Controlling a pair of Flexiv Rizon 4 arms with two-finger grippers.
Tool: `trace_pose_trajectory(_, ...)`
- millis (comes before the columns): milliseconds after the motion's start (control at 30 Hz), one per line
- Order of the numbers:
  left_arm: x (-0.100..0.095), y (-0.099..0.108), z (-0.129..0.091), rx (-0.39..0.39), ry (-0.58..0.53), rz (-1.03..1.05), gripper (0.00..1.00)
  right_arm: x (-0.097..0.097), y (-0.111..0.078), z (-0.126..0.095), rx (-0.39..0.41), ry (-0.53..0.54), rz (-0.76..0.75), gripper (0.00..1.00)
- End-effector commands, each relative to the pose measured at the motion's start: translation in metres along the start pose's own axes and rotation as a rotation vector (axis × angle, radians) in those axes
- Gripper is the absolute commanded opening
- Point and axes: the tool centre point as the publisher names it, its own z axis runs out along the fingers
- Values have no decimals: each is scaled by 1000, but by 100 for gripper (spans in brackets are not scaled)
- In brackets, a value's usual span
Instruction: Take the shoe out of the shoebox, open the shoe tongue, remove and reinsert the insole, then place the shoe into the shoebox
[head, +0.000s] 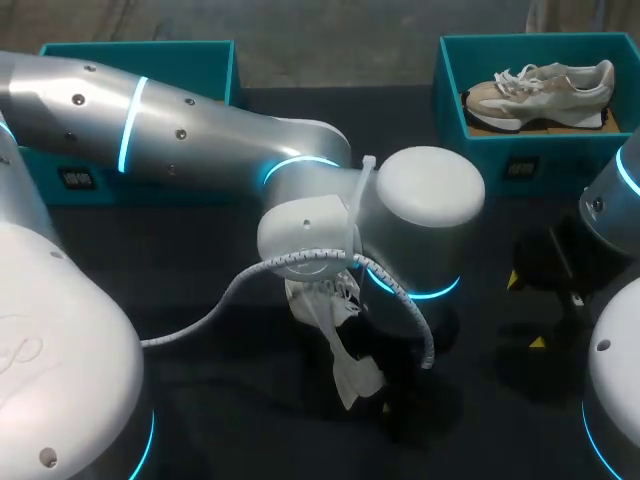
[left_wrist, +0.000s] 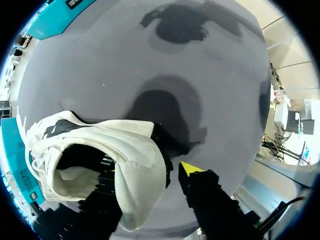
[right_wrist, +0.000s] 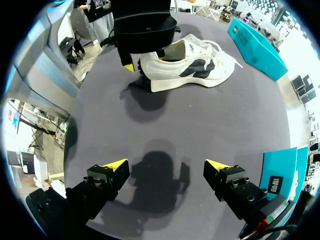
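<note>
A white shoe with black side marks (right_wrist: 200, 70) stands on the dark table, out of any box. My left gripper (right_wrist: 146, 60) hangs over its heel end. In the left wrist view the padded heel wall of the shoe (left_wrist: 135, 150) lies between the left gripper's (left_wrist: 147, 172) fingers: one finger is down inside the shoe opening, and the yellow-tipped one (left_wrist: 189, 167) stands just outside the heel with a thin gap. In the head view the left wrist covers most of the shoe (head: 350, 370). My right gripper (right_wrist: 166, 165) (head: 527, 310) is open and empty, low over bare table to the right.
A teal shoebox (head: 450, 110) at the back right holds a beige shoe (head: 540, 90). A second teal box (head: 210, 60) sits at the back left, partly behind my left arm. Bare table lies between the two grippers.
</note>
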Motion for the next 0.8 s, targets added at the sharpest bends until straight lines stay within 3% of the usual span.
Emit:
trace_pose_trajectory(33, 0, 0, 1, -7, -13, -9, 36, 1, 0, 0, 3, -2, 0, 100)
trace_pose_trajectory(67, 0, 0, 2, -8, -13, -9, 31, 1, 0, 0, 3, -2, 0, 100)
trace_pose_trajectory(100, -1, 0, 2, -10, -12, -10, 11, 1, 0, 0, 3, -2, 0, 100)
trace_pose_trajectory(133, -2, 0, 3, -11, -10, -11, 0, 1, 0, 0, 3, -2, 0, 100)
trace_pose_trajectory(500, -11, 6, 1, -13, 21, 4, 0, 1, 0, 0, 3, -2, 0, 100)
trace_pose_trajectory(800, -28, 19, -36, 18, 25, 132, 0, 1, 0, 0, 3, -2, 0, 100)
